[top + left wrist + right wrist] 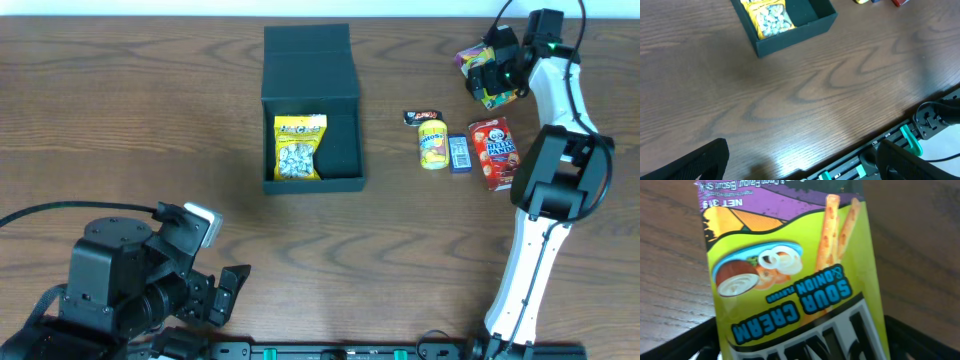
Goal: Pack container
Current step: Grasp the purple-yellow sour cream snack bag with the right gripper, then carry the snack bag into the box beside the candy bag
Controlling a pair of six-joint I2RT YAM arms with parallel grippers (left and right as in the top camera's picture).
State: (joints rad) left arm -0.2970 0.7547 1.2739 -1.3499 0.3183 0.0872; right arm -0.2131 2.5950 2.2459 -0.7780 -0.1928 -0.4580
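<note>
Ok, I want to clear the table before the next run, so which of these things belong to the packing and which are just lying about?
Belongs to the packing:
box
yellow bag already inside it
sour cream and onion pack
small black packet
round yellow pack
blue bar
red pack

Just lying about:
black cable
rail along the near table edge
</note>
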